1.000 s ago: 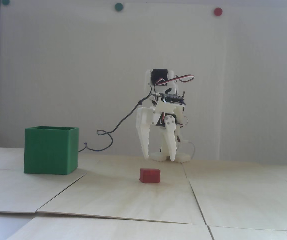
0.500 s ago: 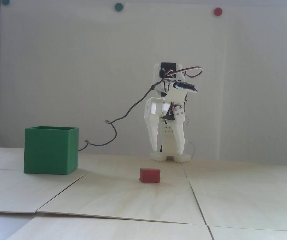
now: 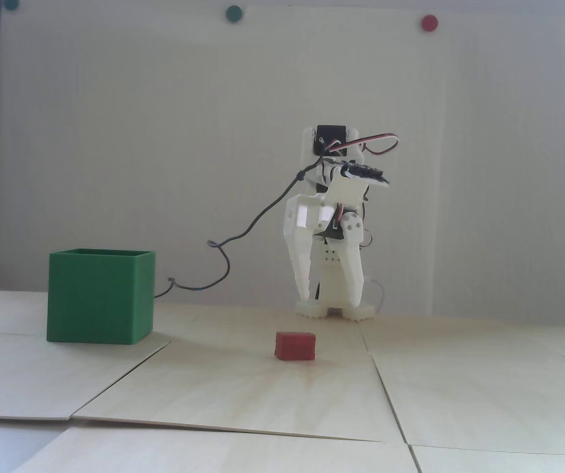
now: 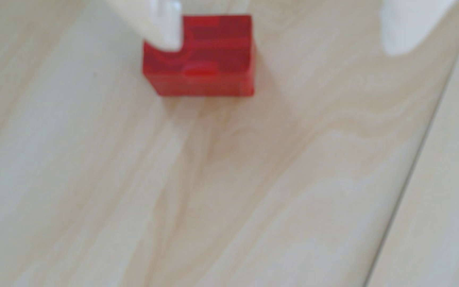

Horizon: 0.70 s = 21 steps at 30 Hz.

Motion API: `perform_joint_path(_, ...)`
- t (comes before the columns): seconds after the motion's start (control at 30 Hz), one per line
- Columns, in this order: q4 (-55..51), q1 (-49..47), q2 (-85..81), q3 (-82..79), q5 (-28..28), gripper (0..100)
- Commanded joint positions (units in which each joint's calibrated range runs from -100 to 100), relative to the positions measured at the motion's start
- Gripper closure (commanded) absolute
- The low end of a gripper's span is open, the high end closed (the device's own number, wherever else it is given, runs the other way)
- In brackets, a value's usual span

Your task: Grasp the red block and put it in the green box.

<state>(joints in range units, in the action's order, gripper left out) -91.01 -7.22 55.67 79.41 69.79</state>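
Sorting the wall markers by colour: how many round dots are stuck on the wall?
3: a green dot cut by the top-left edge, a green dot top centre, a red dot top right. More may sit outside the frame.

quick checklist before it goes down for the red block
1. Gripper open: ok, fingers spread, nothing between them.
2. Red block free and flat on the table: ok.
3. Block lined up between the fingers: not ok, in the wrist view one fingertip overlaps the block's corner and the block sits off to that side.
4. Height above the block: ok, tips are clearly higher in the fixed view.
5. Green box upright, open top: ok.
6. Cable clear of the box: cannot tell.
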Motion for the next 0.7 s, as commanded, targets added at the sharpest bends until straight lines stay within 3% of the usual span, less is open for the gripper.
perform_joint_path(0.0,0.12,-0.38,-1.62,-0.17,-0.09,74)
perform_joint_path(0.67,0.12,2.36,3.20,0.54,-1.49,74)
